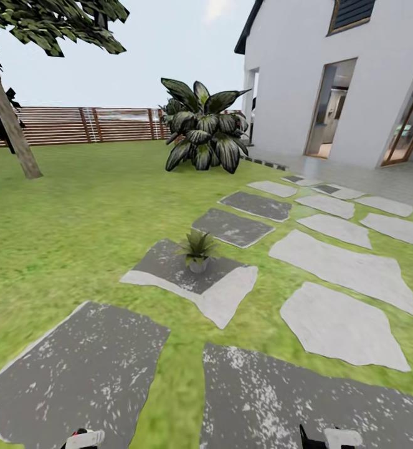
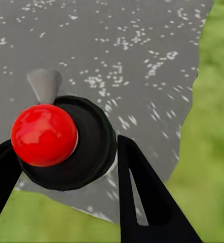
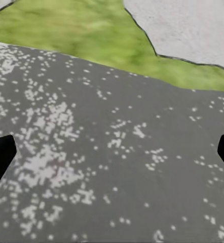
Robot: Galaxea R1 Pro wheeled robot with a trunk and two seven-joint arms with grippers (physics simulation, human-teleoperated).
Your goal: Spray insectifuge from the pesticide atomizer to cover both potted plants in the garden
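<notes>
The pesticide atomizer, a dark round body with a glossy red spot and a pale grey nozzle, sits between the black fingers of my left gripper, which is shut on it above a grey stepping stone. One potted plant, a small rosette in a grey pot, stands on a stepping stone ahead at mid-distance. The second potted plant is out of view. My right gripper is open over speckled grey stone, with nothing between its fingers. Both wrists peek in at the head view's bottom edge, left and right.
Large grey stepping stones lie just ahead, paler ones to the right, with lawn between. A big broad-leaved bush stands behind, a tree trunk far left, a slatted fence at the back, and the white house on the right.
</notes>
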